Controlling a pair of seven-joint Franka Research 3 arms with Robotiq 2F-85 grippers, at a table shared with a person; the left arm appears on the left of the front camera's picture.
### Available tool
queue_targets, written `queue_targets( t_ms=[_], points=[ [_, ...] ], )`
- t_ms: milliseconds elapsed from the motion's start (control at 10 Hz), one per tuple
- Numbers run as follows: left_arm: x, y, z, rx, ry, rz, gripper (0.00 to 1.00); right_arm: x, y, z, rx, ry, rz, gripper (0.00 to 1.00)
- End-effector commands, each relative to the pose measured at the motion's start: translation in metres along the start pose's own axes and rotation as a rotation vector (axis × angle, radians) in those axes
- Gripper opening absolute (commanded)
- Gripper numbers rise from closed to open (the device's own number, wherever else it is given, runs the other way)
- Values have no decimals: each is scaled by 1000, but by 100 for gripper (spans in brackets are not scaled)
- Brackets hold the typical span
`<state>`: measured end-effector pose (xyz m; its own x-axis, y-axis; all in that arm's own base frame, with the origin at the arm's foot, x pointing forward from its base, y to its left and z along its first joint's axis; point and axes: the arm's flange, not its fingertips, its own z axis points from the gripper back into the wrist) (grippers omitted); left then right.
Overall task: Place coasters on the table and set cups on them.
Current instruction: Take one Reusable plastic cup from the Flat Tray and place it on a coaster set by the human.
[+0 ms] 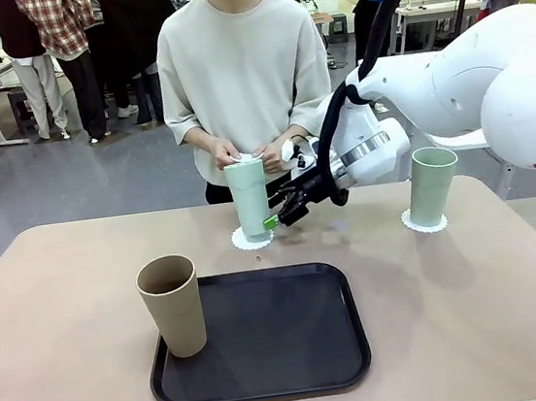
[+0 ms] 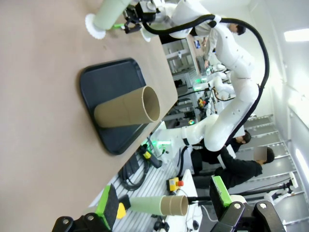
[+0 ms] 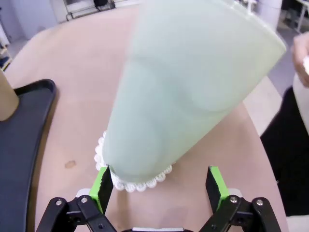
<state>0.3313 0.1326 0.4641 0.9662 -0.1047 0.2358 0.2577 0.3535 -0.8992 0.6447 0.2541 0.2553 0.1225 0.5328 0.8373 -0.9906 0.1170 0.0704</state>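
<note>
Right claw (image 1: 273,222) is spread open, pads flanking the base of the mint cup (image 1: 248,198). That cup leans over on its coaster (image 1: 250,241), so I judge it unsteady, not gripped. The second mint cup (image 1: 432,185) sits on the right coaster (image 1: 426,224). The tan cup (image 1: 173,305) waits on the tray (image 1: 271,381), on the bench (image 1: 480,331). Left claw (image 2: 164,203) is open and empty.

A black tray (image 1: 275,337) lies by the near edge of the table (image 1: 480,331). A person in a cream top (image 1: 243,76) stands at the far edge.
</note>
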Motion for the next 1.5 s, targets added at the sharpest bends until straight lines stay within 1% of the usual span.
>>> queue_targets(
  t_ms=[0, 100, 300, 900, 1200, 1300, 1400],
  points=[
    [-1, -2, 2, -11, -5, -8, 100, 3, 14, 10, -8, 116, -50, 100],
    [-1, -2, 2, -11, -5, -8, 100, 13, 22, 21, 8, 151, -42, 100],
    [-1, -2, 2, -11, -5, -8, 100, 28, 29, 35, -15, 159, -17, 100],
    [-1, -2, 2, -11, -5, -8, 100, 31, 35, 33, 24, 162, -18, 100],
    [-1, -2, 2, -11, -5, -8, 100, 31, 36, 34, 34, 162, -41, 100],
    [-1, -2, 2, -11, -5, -8, 100, 32, 36, 34, 38, 158, -49, 100],
    [-1, -2, 2, -11, -5, -8, 100, 34, 36, 33, 34, 132, -76, 100]
  ],
)
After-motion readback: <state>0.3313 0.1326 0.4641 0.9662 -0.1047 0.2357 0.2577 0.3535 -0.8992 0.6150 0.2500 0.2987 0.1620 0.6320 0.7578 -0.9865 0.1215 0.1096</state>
